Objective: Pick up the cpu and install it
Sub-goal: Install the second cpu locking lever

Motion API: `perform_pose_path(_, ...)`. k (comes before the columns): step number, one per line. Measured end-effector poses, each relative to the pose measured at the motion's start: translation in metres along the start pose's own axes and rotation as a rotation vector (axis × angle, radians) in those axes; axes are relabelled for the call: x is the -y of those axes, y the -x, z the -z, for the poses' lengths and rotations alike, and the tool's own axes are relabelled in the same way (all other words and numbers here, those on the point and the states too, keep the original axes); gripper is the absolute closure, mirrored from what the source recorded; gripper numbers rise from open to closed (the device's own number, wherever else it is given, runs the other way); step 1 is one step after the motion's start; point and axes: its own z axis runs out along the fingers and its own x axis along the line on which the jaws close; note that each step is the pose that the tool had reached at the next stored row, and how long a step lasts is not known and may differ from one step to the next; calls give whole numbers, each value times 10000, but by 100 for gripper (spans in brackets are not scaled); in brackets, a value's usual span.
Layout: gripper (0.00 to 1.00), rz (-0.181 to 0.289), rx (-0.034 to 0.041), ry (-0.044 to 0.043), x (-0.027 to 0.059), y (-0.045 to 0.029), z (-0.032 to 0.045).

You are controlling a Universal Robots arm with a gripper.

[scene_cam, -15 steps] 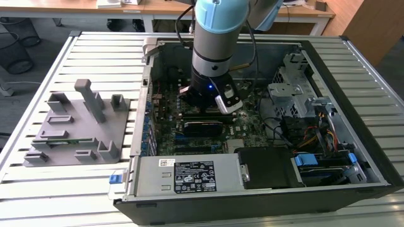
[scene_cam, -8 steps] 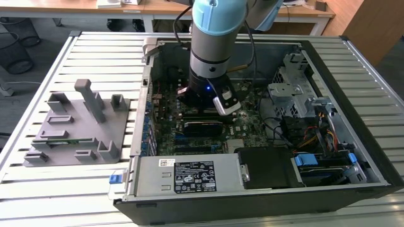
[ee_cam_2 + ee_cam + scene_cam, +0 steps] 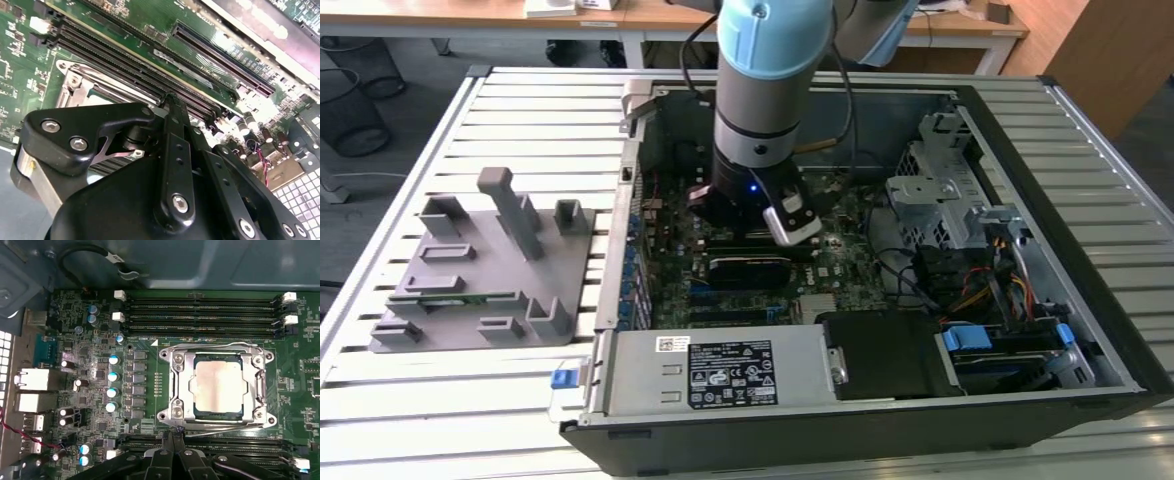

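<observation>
While the arm hangs low inside the open computer case [image 3: 1014, 200], the cpu [image 3: 218, 386] sits in its socket frame [image 3: 218, 385] near the middle of the motherboard [image 3: 150, 345], silver top up, one chip and one socket. The gripper [image 3: 170, 437] hovers just beside the frame's edge with its fingers [image 3: 169, 447] pressed together on nothing, tips over the memory slots [image 3: 200, 312]. I count four slots on the far side of the socket, all bare. Judging by this, the chip is already seated, so good work now means staying square over the frame, keeping clear of the thin metal lever [image 3: 215, 429] and avoiding any sideways drag. One grey fixture tray [image 3: 474, 270] waits outside the case
</observation>
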Motion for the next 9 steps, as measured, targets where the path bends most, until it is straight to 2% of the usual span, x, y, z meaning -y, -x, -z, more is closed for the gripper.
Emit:
perform_pose_path(5,89,2,-2,62,2,-35,-28)
perform_pose_path(9,89,7,-2,188,-4,-37,-51)
